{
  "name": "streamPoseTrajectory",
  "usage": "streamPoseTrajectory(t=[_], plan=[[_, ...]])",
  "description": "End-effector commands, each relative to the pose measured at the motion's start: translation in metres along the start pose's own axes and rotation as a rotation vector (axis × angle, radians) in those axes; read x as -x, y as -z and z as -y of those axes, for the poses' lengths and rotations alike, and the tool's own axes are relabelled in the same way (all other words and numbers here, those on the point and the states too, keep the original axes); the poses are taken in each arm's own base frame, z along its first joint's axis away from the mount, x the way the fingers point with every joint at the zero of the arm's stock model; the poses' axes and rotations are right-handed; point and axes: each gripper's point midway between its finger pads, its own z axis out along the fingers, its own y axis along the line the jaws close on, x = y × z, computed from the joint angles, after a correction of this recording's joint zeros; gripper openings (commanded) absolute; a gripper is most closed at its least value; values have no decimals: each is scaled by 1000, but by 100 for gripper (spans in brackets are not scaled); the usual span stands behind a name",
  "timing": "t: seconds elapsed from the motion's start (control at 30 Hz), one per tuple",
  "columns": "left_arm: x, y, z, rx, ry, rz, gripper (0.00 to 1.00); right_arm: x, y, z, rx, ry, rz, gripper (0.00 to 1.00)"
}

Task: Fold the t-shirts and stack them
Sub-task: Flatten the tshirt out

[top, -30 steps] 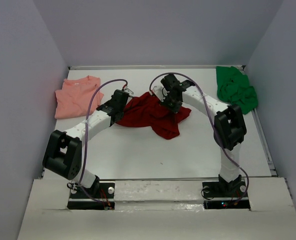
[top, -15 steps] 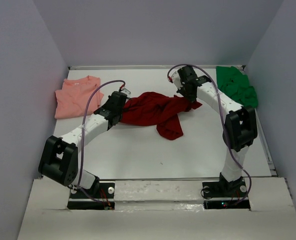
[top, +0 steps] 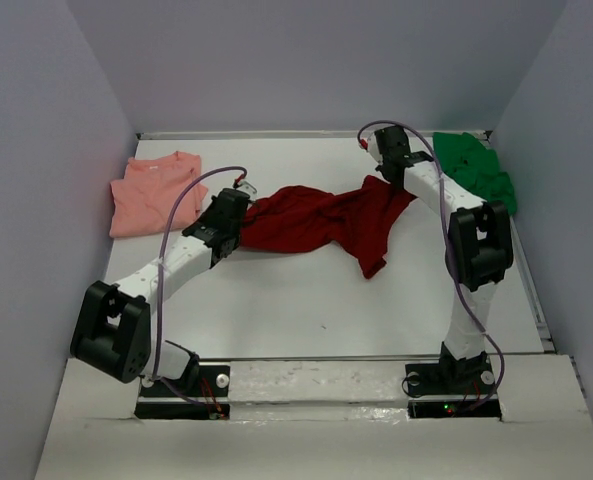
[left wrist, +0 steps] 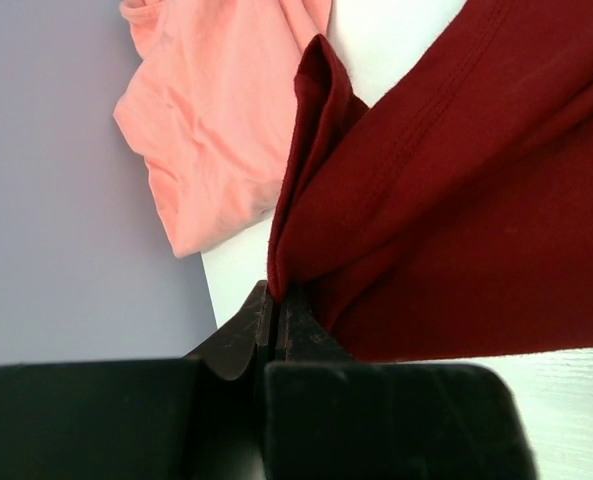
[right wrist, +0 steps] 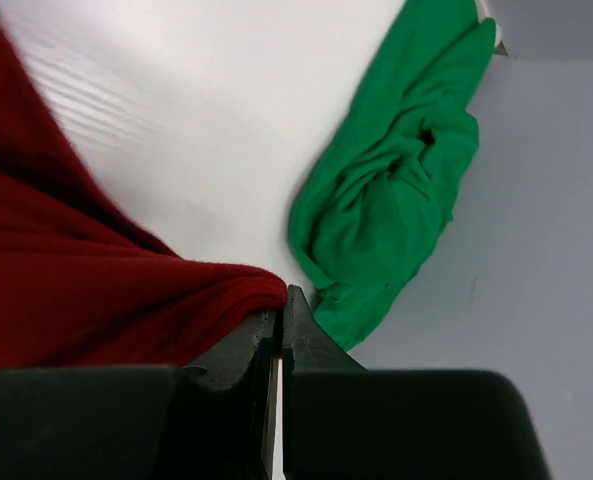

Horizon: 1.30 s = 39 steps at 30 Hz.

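Dark red t-shirt (top: 316, 222) spans the table's (top: 306, 300) middle, pinched at either end by the closed left gripper (left wrist: 276, 298) and right gripper (right wrist: 281, 302); salmon pink t-shirt (top: 154, 192) lies far-left, bright green t-shirt (top: 473, 172) far-right.

A white table (top: 306, 300) is shown, walled in on three sides. A salmon pink t-shirt (top: 154, 192) is laid flat at its far left. A bright green t-shirt (top: 476, 170) is bunched in the far right corner. Between them, a dark red t-shirt (top: 321, 222) is stretched sideways, with one flap trailed toward the near edge.
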Motion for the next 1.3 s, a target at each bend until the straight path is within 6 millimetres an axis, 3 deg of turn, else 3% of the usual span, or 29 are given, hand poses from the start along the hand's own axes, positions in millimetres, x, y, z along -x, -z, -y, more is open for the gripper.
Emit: streamPoseTrajectory(t=[0.0, 0.37, 0.87, 0.9, 0.97, 1.0, 1.03, 1.13, 1.27], plan=[[3, 7, -27, 77, 29, 22, 0, 11, -5, 49, -145, -67, 28, 0], [7, 14, -49, 115, 28, 30, 0, -5, -28, 76, -197, -81, 5, 0], [10, 21, -60, 120, 42, 30, 0, 12, -37, 84, -216, -92, 38, 2], [10, 21, -60, 119, 41, 29, 0, 11, -37, 84, -218, -84, 34, 8], [11, 22, -59, 109, 50, 30, 0, 13, -38, 86, -227, -81, 30, 47], [10, 22, -58, 103, 49, 26, 0, 13, -39, 87, -231, -81, 27, 90], [12, 22, -56, 92, 56, 34, 0, 14, -38, 89, -235, -89, 32, 99], [11, 22, -54, 82, 57, 33, 0, 21, -28, 100, -250, -132, 63, 100], [11, 22, -53, 75, 60, 33, 0, 28, 5, 106, -180, -207, 143, 100]])
